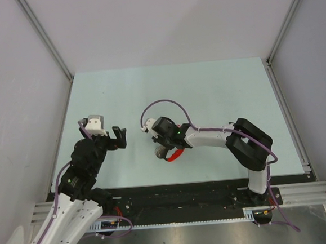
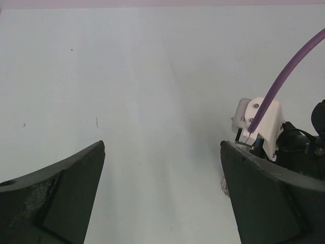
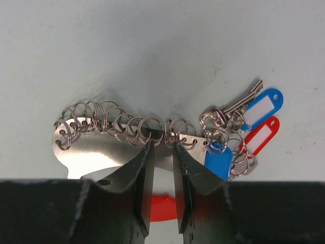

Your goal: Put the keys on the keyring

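Two grippers were seen: left gripper (image 1: 118, 138) wide, right gripper (image 3: 161, 152) narrowed over the keyring (image 3: 101, 148), hold unclear; it could be lost through shallow pinching.

Hidden by your right pincer (image 3: 162, 145)
Behind its fingers (image 3: 136, 175): the lower edge of the ring-lined silver metal plate (image 3: 96, 150), most of the red curved piece (image 3: 162, 208), part of a blue plastic tag (image 3: 218, 161).
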`<move>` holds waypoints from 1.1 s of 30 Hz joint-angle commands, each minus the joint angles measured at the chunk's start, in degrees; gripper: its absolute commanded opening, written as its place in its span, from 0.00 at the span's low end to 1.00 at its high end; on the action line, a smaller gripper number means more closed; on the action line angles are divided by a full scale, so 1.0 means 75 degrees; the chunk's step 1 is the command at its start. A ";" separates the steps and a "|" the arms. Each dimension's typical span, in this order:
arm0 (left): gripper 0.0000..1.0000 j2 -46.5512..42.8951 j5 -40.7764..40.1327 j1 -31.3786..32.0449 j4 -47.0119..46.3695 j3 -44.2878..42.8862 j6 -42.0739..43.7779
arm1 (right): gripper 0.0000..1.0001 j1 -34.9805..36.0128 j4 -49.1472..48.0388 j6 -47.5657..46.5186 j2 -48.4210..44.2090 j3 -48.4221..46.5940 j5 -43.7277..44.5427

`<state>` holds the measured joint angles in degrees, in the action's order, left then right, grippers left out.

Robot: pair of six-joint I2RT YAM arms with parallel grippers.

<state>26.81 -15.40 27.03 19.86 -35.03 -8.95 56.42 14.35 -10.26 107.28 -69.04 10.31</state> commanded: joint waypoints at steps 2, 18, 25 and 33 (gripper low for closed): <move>1.00 0.0105 -0.0103 -0.0029 -0.0187 -0.0017 0.0232 | 0.25 0.0059 -0.0472 -0.0377 0.0226 -0.0252 0.0266; 1.00 0.0199 -0.0056 -0.0018 -0.0187 -0.0017 0.0268 | 0.20 0.0082 -0.0589 -0.0507 0.0438 -0.0252 0.0618; 1.00 0.0234 -0.0033 -0.0018 -0.0187 -0.0006 0.0279 | 0.19 0.0094 -0.0624 -0.0600 0.0519 -0.0252 0.0677; 1.00 0.0281 0.0119 -0.0018 -0.0233 0.0018 0.0338 | 0.00 0.0106 -0.0589 -0.0682 0.0169 -0.0252 0.0618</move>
<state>28.62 -15.46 27.00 19.84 -35.03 -8.51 56.82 11.40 -14.52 110.17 -69.06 14.63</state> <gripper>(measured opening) 0.996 0.023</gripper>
